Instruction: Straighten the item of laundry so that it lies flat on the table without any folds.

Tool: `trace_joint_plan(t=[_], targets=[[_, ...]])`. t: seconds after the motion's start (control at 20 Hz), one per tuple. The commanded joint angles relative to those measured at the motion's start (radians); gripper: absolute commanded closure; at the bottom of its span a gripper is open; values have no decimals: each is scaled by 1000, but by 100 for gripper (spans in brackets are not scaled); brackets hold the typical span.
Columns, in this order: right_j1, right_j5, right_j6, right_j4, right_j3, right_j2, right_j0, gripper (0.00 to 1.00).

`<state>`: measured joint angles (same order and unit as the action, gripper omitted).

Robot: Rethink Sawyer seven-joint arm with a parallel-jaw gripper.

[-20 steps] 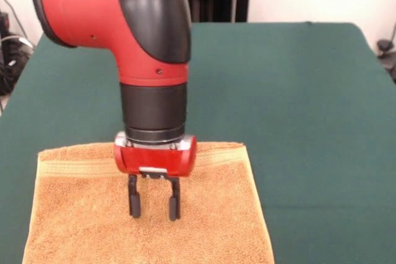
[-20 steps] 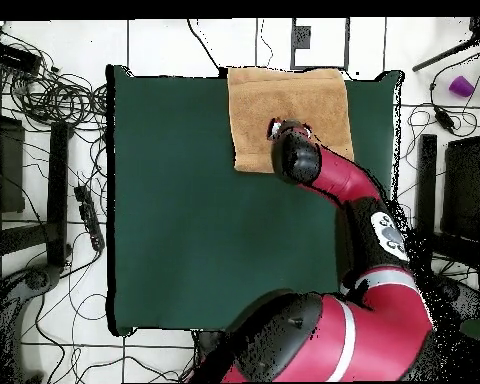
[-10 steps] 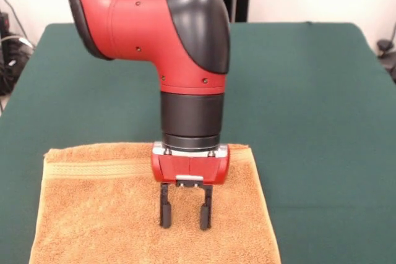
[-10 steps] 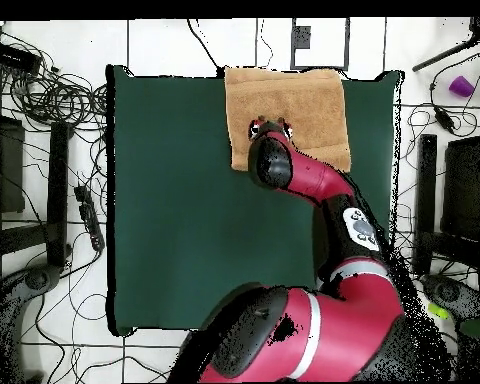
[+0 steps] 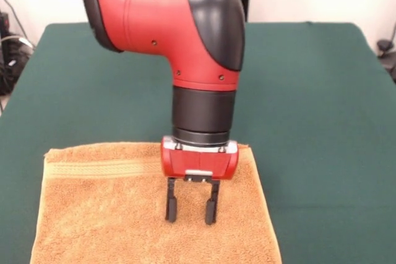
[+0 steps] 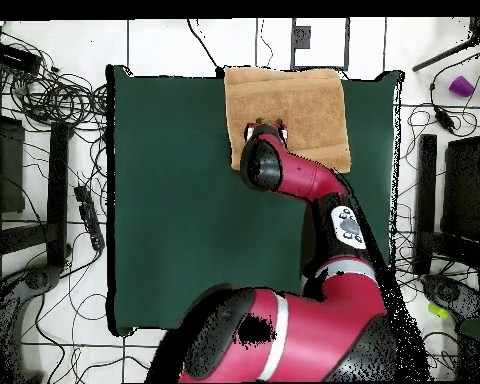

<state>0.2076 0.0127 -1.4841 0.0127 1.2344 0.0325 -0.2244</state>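
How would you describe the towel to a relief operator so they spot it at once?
Start from the big dark green table; at its edge farthest from the robot's pedestal lies the towel, directly under the open hand. It is the only thing on the cloth: an orange-tan terry square with a flat woven band along the side nearest the robot.

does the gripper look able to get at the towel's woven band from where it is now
Probably yes. The gripper hangs open right over the towel, and the woven band lies exposed just beside it toward the robot's side, with nothing lying on it. Only a short shift across bare towel seems needed.
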Motion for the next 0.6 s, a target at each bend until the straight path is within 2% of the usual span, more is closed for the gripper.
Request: trace_joint_plan(t=[0.05, 0.35, 0.6], targets=[[-61, 54, -243, 43, 146, -36, 118, 0], [-27, 36, -280, 62, 231, -51, 140, 0], [-33, 22, -303, 103, 246, -97, 185, 0]])
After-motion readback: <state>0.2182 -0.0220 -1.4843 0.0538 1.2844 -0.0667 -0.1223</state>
